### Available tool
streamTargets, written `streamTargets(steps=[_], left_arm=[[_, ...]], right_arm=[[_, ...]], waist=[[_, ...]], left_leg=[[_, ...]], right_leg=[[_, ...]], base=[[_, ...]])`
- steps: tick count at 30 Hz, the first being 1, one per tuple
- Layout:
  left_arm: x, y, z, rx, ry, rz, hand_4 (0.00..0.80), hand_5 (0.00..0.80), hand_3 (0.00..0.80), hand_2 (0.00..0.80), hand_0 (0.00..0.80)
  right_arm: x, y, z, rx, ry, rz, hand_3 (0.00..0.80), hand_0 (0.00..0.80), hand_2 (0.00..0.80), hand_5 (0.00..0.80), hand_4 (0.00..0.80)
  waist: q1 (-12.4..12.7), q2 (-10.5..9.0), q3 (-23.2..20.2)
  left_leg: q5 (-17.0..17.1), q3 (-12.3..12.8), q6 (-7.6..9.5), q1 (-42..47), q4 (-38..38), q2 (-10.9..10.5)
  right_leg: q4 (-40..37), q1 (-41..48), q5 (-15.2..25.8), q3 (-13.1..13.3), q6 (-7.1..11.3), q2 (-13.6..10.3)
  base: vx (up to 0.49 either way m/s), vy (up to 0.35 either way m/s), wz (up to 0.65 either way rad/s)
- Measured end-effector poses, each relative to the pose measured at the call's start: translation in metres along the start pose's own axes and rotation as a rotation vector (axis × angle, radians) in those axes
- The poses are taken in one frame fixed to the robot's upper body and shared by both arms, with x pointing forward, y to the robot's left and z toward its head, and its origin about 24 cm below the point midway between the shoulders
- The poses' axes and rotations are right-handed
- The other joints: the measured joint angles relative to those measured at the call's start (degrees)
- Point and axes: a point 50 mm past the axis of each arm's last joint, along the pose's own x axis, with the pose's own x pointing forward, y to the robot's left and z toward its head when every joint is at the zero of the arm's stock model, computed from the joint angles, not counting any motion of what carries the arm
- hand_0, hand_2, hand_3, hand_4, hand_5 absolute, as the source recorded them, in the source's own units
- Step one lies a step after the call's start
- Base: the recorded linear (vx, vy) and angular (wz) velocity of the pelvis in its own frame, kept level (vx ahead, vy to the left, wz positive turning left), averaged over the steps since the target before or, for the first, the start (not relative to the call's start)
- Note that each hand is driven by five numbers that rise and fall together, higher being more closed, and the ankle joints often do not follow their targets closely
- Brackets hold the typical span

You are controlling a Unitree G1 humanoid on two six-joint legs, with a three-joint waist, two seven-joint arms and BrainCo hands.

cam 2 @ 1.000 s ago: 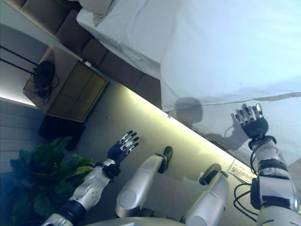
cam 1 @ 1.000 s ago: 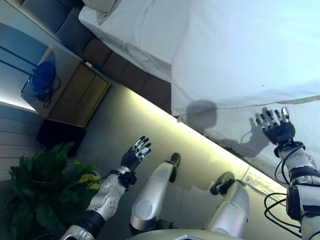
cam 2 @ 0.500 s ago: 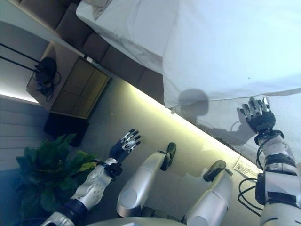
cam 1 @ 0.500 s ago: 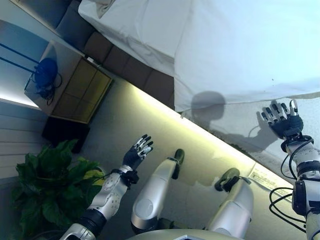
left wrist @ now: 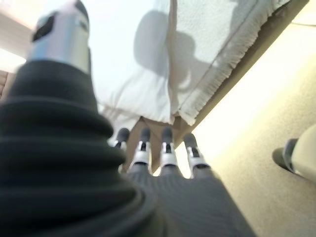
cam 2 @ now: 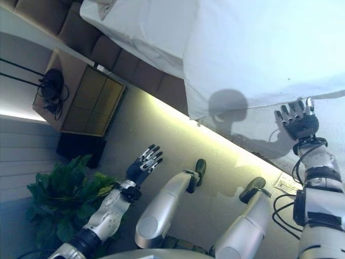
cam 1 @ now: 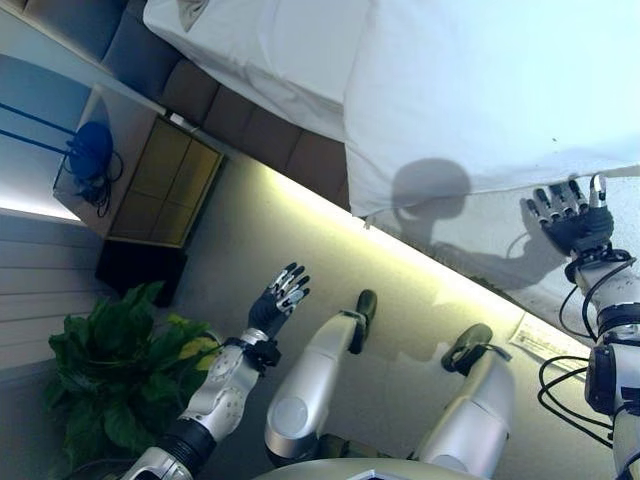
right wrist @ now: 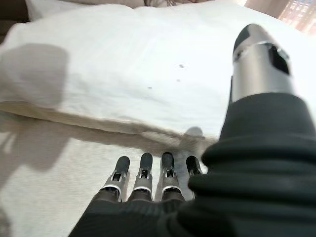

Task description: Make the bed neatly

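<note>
Right hand [cam 1: 574, 222] near duvet [cam 1: 480, 90] edge

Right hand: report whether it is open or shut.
Open. The right hand holds nothing; its fingers are straight, reaching toward the white duvet's edge over the bed.

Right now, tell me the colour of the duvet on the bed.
The duvet is plain white; the left eye view shows it best.

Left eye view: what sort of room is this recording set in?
Most likely a bedroom, perhaps a hotel room. A bed with a white duvet and padded brown base, a wooden nightstand beside it, and a potted plant on the carpet all point that way.
</note>
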Motion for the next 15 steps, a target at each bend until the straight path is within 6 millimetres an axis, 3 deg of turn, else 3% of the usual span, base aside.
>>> streamTargets(steps=[10,15], left_arm=[[-0.004,-0.002,-0.003,-0.031,-0.01,0.015,0.0,0.0,0.0,0.0,0.0],[-0.006,-0.006,-0.007,-0.039,-0.009,0.0,0.0,0.0,0.0,0.0,0.0]], right_arm=[[0.008,0.023,0.02,-0.047,-0.015,0.06,0.0,0.0,0.0,0.0,0.0],[0.008,0.027,0.027,-0.065,-0.01,0.063,0.0,0.0,0.0,0.0,0.0]], waist=[[-0.1,2.51,0.9],[0.0,2.63,0.8]], left_leg=[[0.9,2.8,1.3,0.0,-1.6,-0.3],[1.4,3.6,1.52,-0.1,-2.5,-0.5]], right_leg=[[-2.3,-1.8,2.6,2.0,0.56,0.0],[-3.1,-2.7,3.2,2.7,0.76,0.0]], base=[[0.003,0.089,-0.11],[0.002,0.023,-0.06]])
